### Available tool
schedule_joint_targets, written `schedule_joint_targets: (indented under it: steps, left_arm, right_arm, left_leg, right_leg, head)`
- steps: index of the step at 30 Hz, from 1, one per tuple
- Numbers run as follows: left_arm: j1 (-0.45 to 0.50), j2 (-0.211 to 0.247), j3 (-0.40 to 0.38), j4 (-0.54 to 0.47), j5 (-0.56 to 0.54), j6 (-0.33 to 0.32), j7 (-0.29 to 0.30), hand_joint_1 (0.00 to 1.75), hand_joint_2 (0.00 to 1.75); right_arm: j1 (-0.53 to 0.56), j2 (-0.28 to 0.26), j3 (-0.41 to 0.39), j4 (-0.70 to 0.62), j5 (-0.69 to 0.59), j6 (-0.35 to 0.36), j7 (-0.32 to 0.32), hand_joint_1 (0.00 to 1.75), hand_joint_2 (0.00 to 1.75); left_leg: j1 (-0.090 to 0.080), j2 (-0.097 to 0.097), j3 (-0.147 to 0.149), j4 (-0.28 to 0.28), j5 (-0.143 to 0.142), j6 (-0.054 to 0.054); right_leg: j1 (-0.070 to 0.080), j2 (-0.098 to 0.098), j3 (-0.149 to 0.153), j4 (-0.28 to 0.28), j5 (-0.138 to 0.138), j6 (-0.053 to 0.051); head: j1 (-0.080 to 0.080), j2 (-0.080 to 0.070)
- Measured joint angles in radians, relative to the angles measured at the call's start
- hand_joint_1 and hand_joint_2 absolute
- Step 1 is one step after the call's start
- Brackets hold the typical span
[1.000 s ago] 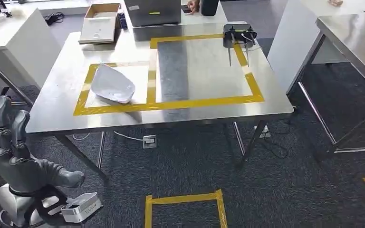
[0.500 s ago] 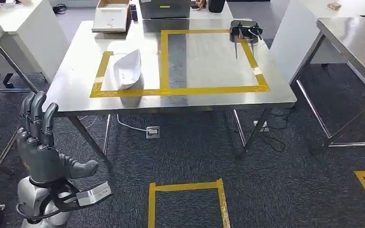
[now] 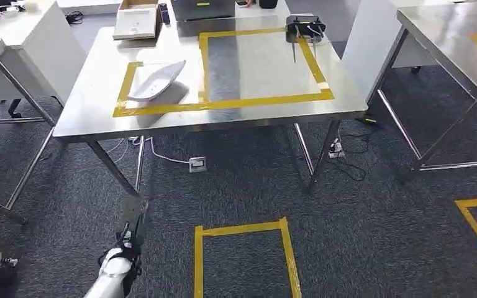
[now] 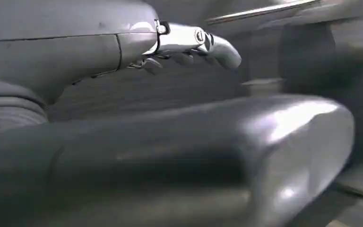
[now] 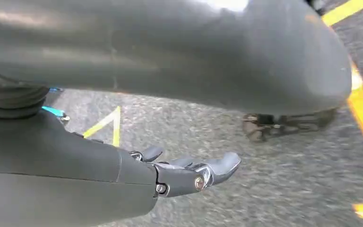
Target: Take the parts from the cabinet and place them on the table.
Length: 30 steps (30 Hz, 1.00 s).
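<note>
A white curved part (image 3: 155,79) lies on the steel table (image 3: 236,115), inside the left yellow-taped square. My left hand (image 3: 129,242) hangs low over the carpet, well short of the table's near edge. It looks thin and dark, seen edge-on. In the left wrist view its fingers (image 4: 203,45) stretch out straight with nothing in them, apart from the thick thumb (image 4: 217,156). My right hand (image 5: 189,172) hangs above the floor with its fingers extended and nothing held.
A black device (image 3: 302,30) with cables sits at the table's far right corner. A cardboard box (image 3: 138,18) and a laptop (image 3: 202,7) stand at the back. Another steel table (image 3: 447,37) is on the right. A yellow tape square (image 3: 242,248) marks the carpet.
The whole view has shifted, so the camera moved. My left hand, raised with upright fingers before, has dropped low and turned edge-on. The white part still lies on the table.
</note>
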State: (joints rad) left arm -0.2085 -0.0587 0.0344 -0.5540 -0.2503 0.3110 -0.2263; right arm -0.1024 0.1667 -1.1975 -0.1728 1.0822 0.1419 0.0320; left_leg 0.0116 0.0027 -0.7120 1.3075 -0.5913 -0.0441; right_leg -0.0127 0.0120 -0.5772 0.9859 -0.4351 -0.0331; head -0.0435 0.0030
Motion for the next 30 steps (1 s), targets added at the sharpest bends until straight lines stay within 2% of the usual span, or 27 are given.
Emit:
schedule_joint_targets:
  steps: [1,2,3,4,5,6,7,8,9,10,11,13,14,15,16,17,18,19,20,21,24,25,26,27,28,29,30]
  left_arm:
    - [0.014,0.002,0.013,0.06,-0.008,0.037,0.081,0.0,0.0]
    - [0.029,0.005,0.023,0.11,-0.009,0.079,0.168,0.0,0.0]
    - [0.05,0.012,0.035,0.15,0.02,0.111,0.23,0.0,0.0]
    - [0.07,0.018,0.067,0.184,0.095,0.133,0.269,0.0,0.0]
    - [0.09,0.018,0.12,0.212,0.191,0.136,0.276,0.0,0.0]
    - [0.112,0.019,0.178,0.233,0.26,0.131,0.277,0.0,0.0]
    - [0.128,0.019,0.223,0.252,0.28,0.126,0.284,0.0,0.0]
    - [0.144,0.023,0.256,0.274,0.253,0.125,0.303,0.0,0.0]
    - [0.154,0.025,0.264,0.289,0.218,0.125,0.32,0.0,0.0]
    - [0.156,0.029,0.265,0.301,0.178,0.125,0.341,0.0,0.0]
    - [0.157,0.031,0.265,0.311,0.143,0.122,0.366,0.0,0.0]
    - [0.16,0.033,0.265,0.325,0.126,0.11,0.384,0.0,0.0]
    - [0.162,0.033,0.265,0.331,0.132,0.096,0.387,0.0,0.0]
    - [0.164,0.033,0.265,0.336,0.137,0.08,0.386,0.0,0.0]
    - [0.166,0.032,0.265,0.34,0.137,0.062,0.379,0.0,0.0]
    - [0.167,0.031,0.265,0.342,0.127,0.041,0.365,0.0,0.0]
    - [0.167,0.028,0.264,0.345,0.113,0.02,0.347,0.0,0.0]
    - [0.166,0.024,0.259,0.347,0.092,0.003,0.331,0.0,0.0]
    - [0.165,0.014,0.249,0.348,0.061,-0.015,0.311,0.0,0.0]
    - [0.161,0.013,0.234,0.349,0.032,-0.024,0.3,0.0,0.0]
    - [0.131,-0.003,0.188,0.354,-0.016,-0.052,0.276,0.0,0.0]
    - [0.12,-0.005,0.175,0.356,-0.029,-0.055,0.273,0.0,0.0]
    - [0.11,-0.013,0.164,0.356,-0.049,-0.062,0.264,0.0,0.0]
    - [0.096,-0.021,0.147,0.357,-0.077,-0.07,0.254,0.0,0.0]
    - [0.082,-0.023,0.129,0.357,-0.1,-0.071,0.25,0.0,0.0]
    - [0.067,-0.027,0.112,0.357,-0.118,-0.073,0.245,0.0,0.0]
    - [0.055,-0.031,0.095,0.358,-0.131,-0.074,0.245,0.0,0.0]
  right_arm:
    - [0.004,0.0,0.0,0.0,0.002,0.001,-0.002,0.0,0.0]
    - [0.007,0.0,0.0,0.0,0.003,0.001,-0.004,0.0,0.0]
    - [0.008,0.0,0.0,0.0,0.006,0.002,-0.005,0.0,0.0]
    - [0.006,0.0,0.0,0.0,0.009,0.003,-0.001,0.0,0.0]
    - [0.006,-0.002,0.0,0.0,0.013,0.003,0.004,0.0,0.0]
    - [0.008,-0.003,0.0,0.0,0.013,0.004,0.01,0.0,0.0]
    - [0.009,-0.004,0.0,0.0,0.013,0.003,0.015,0.0,0.0]
    - [0.009,-0.005,0.0,0.0,0.012,0.003,0.025,0.0,0.0]
    - [0.012,-0.007,0.0,0.0,0.013,0.003,0.032,0.0,0.0]
    - [0.012,-0.008,0.0,0.0,0.013,0.001,0.04,0.0,0.0]
    - [0.012,-0.01,0.0,0.0,0.014,0.0,0.05,0.0,0.0]
    - [0.011,-0.01,0.0,0.0,0.02,0.001,0.057,0.0,0.0]
    - [0.011,-0.01,0.001,0.0,0.026,0.004,0.058,0.0,0.0]
    - [0.011,-0.01,0.002,0.0,0.031,0.005,0.058,0.0,0.0]
    - [0.011,-0.011,0.002,0.0,0.034,0.007,0.058,0.0,0.0]
    - [0.011,-0.012,0.003,0.0,0.036,0.008,0.055,0.0,0.0]
    - [0.011,-0.013,0.005,0.0,0.037,0.008,0.05,0.0,0.0]
    - [0.009,-0.015,0.006,0.0,0.037,0.008,0.043,0.0,0.0]
    - [0.004,-0.021,0.008,-0.002,0.038,0.008,0.033,0.0,0.0]
    - [0.003,-0.02,0.01,-0.002,0.039,0.008,0.025,0.0,0.0]
    - [-0.005,-0.02,0.013,-0.002,0.04,0.007,0.008,0.0,0.0]
    - [-0.006,-0.016,0.015,-0.002,0.04,0.006,0.006,0.0,0.0]
    - [-0.01,-0.016,0.016,-0.002,0.042,0.006,0.002,0.0,0.0]
    - [-0.014,-0.016,0.017,-0.002,0.045,0.005,-0.001,0.0,0.0]
    - [-0.015,-0.014,0.018,-0.002,0.048,0.005,-0.001,0.0,0.0]
    - [-0.017,-0.012,0.019,-0.002,0.05,0.005,0.0,0.0,0.0]
    - [-0.019,-0.01,0.021,-0.002,0.052,0.005,0.003,0.0,0.0]
  left_leg:
    - [0.001,-0.001,0.021,-0.009,0.028,-0.001]
    - [0.003,0.0,0.065,-0.061,0.063,-0.003]
    - [0.004,0.001,0.129,-0.149,0.085,-0.004]
    - [0.008,0.002,0.195,-0.248,0.073,-0.008]
    - [-0.002,-0.003,0.224,-0.293,0.047,0.0]
    - [-0.002,-0.008,0.213,-0.278,0.059,0.015]
    - [-0.003,-0.01,0.207,-0.283,0.055,0.021]
    - [-0.005,-0.011,0.204,-0.277,0.06,0.03]
    - [-0.002,-0.01,0.187,-0.28,0.071,0.044]
    - [0.0,-0.008,0.179,-0.281,0.08,0.055]
    - [0.0,-0.009,0.164,-0.281,0.088,0.064]
    - [-0.004,-0.008,0.145,-0.281,0.108,0.07]
    - [-0.007,-0.007,0.133,-0.28,0.12,0.072]
    - [-0.011,-0.005,0.115,-0.279,0.133,0.073]
    - [-0.015,-0.004,0.1,-0.277,0.145,0.074]
    - [-0.019,-0.003,0.086,-0.277,0.156,0.074]
    - [-0.023,-0.004,0.074,-0.277,0.166,0.074]
    - [-0.026,-0.004,0.064,-0.277,0.178,0.074]
    - [-0.025,-0.002,0.057,-0.276,0.187,0.071]
    - [-0.022,-0.002,0.059,-0.282,0.198,0.066]
    - [-0.016,-0.001,0.059,-0.302,0.232,0.046]
    - [-0.016,-0.002,0.054,-0.297,0.227,0.042]
    - [-0.018,-0.004,0.041,-0.278,0.178,0.035]
    - [-0.012,-0.005,0.028,-0.218,0.105,0.027]
    - [-0.007,-0.004,0.013,-0.148,0.05,0.02]
    - [-0.003,-0.004,0.0,-0.077,0.012,0.012]
    - [0.001,-0.004,-0.003,-0.023,0.004,0.006]
  right_leg:
    - [-0.001,0.0,-0.014,0.006,0.007,0.003]
    - [-0.003,0.0,-0.028,0.013,0.012,0.008]
    - [-0.006,-0.002,-0.041,0.021,0.015,0.012]
    - [-0.005,-0.003,-0.049,0.032,0.017,0.017]
    - [-0.002,-0.002,-0.058,0.038,0.02,0.024]
    - [0.0,-0.002,-0.056,0.036,0.025,0.031]
    - [0.003,-0.003,-0.057,0.039,0.03,0.036]
    - [0.0,-0.003,-0.059,0.035,0.039,0.045]
    - [-0.001,-0.004,-0.064,0.034,0.044,0.053]
    - [-0.005,-0.006,-0.071,0.048,0.019,0.059]
    - [-0.005,-0.008,-0.088,0.091,-0.038,0.061]
    - [-0.002,-0.008,-0.129,0.235,-0.156,0.064]
    - [-0.001,-0.008,-0.141,0.301,-0.189,0.063]
    - [0.001,-0.008,-0.14,0.344,-0.189,0.06]
    - [0.004,-0.008,-0.116,0.338,-0.161,0.053]
    - [0.01,-0.008,-0.075,0.297,-0.125,0.044]
    - [0.016,-0.008,-0.017,0.225,-0.094,0.031]
    - [0.026,-0.007,0.057,0.128,-0.086,0.013]
    - [0.034,-0.01,0.115,0.03,-0.132,-0.012]
    - [0.036,-0.017,0.126,0.008,-0.126,0.002]
    - [0.042,-0.015,0.108,-0.011,-0.096,-0.015]
    - [0.028,-0.022,0.106,-0.028,-0.073,-0.014]
    - [0.027,-0.021,0.094,-0.032,-0.06,-0.02]
    - [0.024,-0.022,0.078,-0.032,-0.045,-0.022]
    - [0.023,-0.023,0.064,-0.031,-0.034,-0.018]
    - [0.022,-0.024,0.049,-0.03,-0.022,-0.016]
    - [0.019,-0.027,0.033,-0.027,-0.011,-0.012]
  head:
    - [-0.001,0.0]
    - [-0.001,0.0]
    - [-0.001,0.0]
    - [-0.002,0.0]
    - [-0.005,0.0]
    - [-0.003,0.0]
    - [-0.005,0.0]
    - [-0.003,0.0]
    - [-0.004,0.0]
    - [-0.002,0.0]
    - [0.001,0.0]
    - [0.003,0.0]
    - [0.004,0.0]
    - [0.004,0.0]
    - [0.004,0.0]
    - [0.004,0.0]
    - [0.004,0.0]
    - [0.004,0.0]
    - [0.002,0.0]
    - [0.001,0.0]
    - [0.008,0.0]
    - [0.01,0.0]
    - [0.008,0.0]
    - [0.005,0.0]
    - [0.006,0.0]
    - [0.006,0.0]
    - [0.006,0.0]
